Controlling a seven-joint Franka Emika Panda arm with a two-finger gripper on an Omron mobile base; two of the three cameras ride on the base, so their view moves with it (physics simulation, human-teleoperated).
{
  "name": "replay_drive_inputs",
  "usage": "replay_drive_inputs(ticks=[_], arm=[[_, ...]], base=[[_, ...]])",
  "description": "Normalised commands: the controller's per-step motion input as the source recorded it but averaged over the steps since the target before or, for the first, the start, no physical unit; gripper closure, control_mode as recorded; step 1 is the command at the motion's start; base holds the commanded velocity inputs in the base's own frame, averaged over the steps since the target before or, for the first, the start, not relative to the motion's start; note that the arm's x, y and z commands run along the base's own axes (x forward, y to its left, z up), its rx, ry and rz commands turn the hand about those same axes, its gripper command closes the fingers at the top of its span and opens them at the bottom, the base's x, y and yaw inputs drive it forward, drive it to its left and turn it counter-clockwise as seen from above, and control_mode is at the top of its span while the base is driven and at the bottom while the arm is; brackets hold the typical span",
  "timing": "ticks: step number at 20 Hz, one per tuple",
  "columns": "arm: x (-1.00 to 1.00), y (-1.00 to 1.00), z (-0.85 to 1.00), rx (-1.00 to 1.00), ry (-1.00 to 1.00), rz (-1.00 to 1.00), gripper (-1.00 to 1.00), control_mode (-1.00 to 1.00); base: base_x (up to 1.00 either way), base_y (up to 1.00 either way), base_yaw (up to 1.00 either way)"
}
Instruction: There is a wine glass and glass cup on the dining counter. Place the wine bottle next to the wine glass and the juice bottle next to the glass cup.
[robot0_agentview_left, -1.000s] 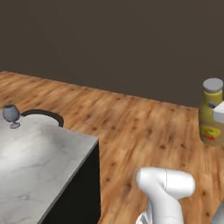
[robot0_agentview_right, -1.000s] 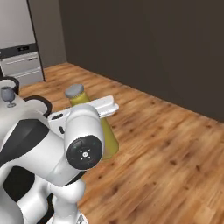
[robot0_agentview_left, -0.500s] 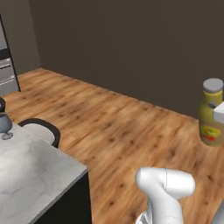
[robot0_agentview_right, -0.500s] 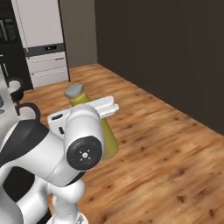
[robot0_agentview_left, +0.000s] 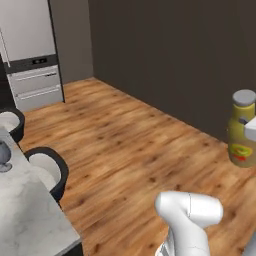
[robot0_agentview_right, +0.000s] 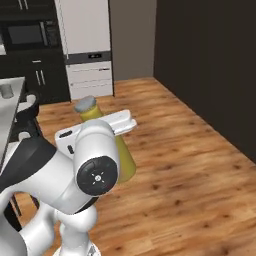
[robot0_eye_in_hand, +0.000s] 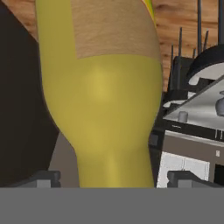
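The base has swung round since a second ago: the whole scene has slid across both base views, so the camera moved, not the furniture. The dining counter (robot0_agentview_left: 27, 220), which took up the lower left of the left base view then, now shows as a corner at that view's left edge. A refrigerator (robot0_agentview_left: 31, 47) has come into the frame behind it, and the wine glass (robot0_agentview_left: 4, 156) sits nearer the left border. The juice bottle (robot0_agentview_left: 243, 131) holds the same spot at the right edge of that view.

From left to right in the left base view: marbled counter corner with one wine glass on it, two dark round-backed stools (robot0_agentview_left: 49, 170) tucked just beside the counter's edge, then a broad run of bare wood floor (robot0_agentview_left: 135, 145) reaching to the dark wall, then the one yellow bottle held aloft off the floor, upright with its grey cap on top.

In the right base view the glass cup (robot0_agentview_right: 6, 91) stands on the counter at far left, well apart from the bottle (robot0_agentview_right: 107, 145), which rides behind the arm's white wrist and gripper.

In the hand view the gripper (robot0_eye_in_hand: 111, 178) is around the bottle's yellow neck, one dark fingertip (robot0_eye_in_hand: 43, 179) on each side.
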Motion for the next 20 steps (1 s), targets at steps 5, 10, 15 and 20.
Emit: replay_drive_inputs(ticks=[5, 10, 15, 20], arm=[[0.00, 0.00, 0.00, 0.00, 0.00, 0.00, 1.00, 1.00], [0.00, 0.00, 0.00, 0.00, 0.00, 0.00, 1.00, 1.00], [0.00, 0.00, 0.00, 0.00, 0.00, 0.00, 1.00, 1.00], [0.00, 0.00, 0.00, 0.00, 0.00, 0.00, 1.00, 1.00]], base=[[1.00, -0.30, 0.48], [1.00, -0.28, 0.51], [0.93, -0.27, 0.55], [0.71, -0.27, 0.58]])
